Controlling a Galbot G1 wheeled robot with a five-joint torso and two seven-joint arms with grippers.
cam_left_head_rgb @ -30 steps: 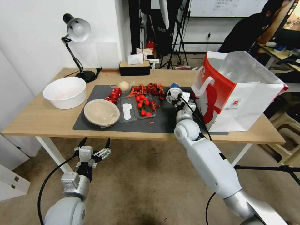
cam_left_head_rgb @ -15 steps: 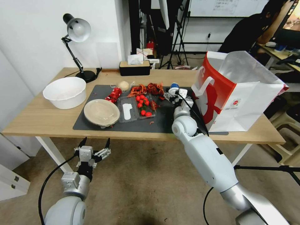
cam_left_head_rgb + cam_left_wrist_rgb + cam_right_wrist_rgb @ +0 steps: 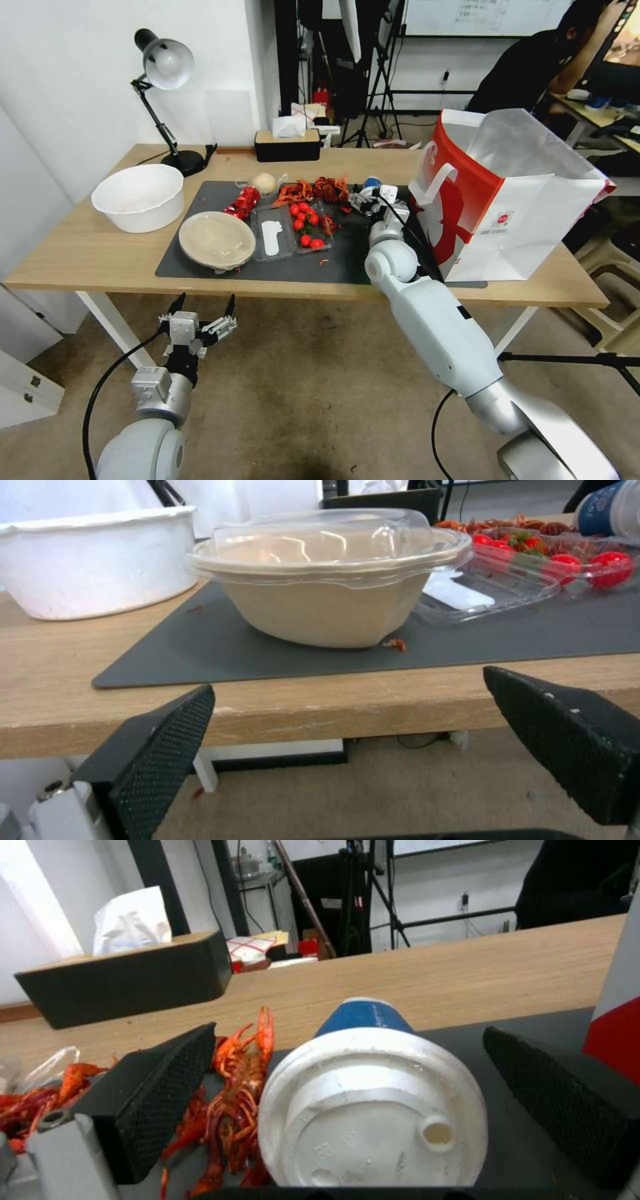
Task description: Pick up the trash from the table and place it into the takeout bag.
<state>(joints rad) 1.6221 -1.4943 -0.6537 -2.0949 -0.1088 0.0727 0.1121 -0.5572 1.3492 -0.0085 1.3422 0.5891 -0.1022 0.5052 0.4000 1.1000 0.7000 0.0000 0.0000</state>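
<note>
We have the right gripper (image 3: 347,1110) out over the dark mat (image 3: 347,263) on the bench (image 3: 80,250), its fingers spread wide on either side of a cup (image 3: 373,1100) that lies on its side, white lid toward the wrist camera, blue wall behind. The jaws are not yet touching it. To grip well, we judge we should ease forward until the pads flank the cup's body rather than the lid rim, then squeeze gently, since a light cup may roll or buckle. The crayfish shells (image 3: 233,1100) lie just beside it at 9 o'clock, and we want them clear of the fingers.

The takeout bag (image 3: 507,200) stands open-mouthed at 3 o'clock of the cup, close by; what lies inside we cannot tell. The left gripper (image 3: 198,325) waits open below the bench edge, facing the beige lidded bowl (image 3: 327,580), which looks empty under its clear lid. At its 3 o'clock a clear clamshell tray (image 3: 533,565) holds red tomatoes; at 9 o'clock sits a white tub (image 3: 93,560).
</note>
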